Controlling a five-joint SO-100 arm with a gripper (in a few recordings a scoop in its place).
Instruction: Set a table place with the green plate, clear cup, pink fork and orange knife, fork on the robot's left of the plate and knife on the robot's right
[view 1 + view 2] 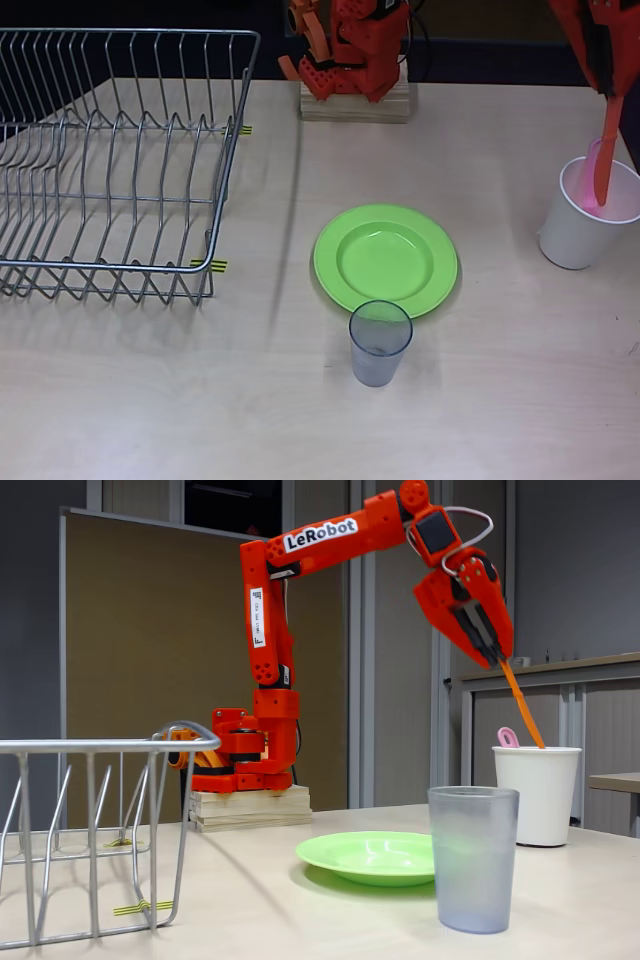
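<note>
The green plate [386, 260] [372, 856] lies flat mid-table. Just in front of it stands the clear cup [379, 343] [472, 873], upright. At the right, my gripper [610, 90] [493, 652] is raised above a white cup [586, 213] [537, 794] and is shut on the top of the orange knife [605, 160] [522, 707]. The knife hangs slanted with its lower end still inside the white cup. The pink fork [592, 165] [508, 737] stands in that same cup, only its handle end showing above the rim.
A wire dish rack [110, 160] [95, 830] takes up the left of the table. The arm's base sits on a wooden block [355, 100] [250, 806] at the back centre. Bare tabletop lies on both sides of the plate.
</note>
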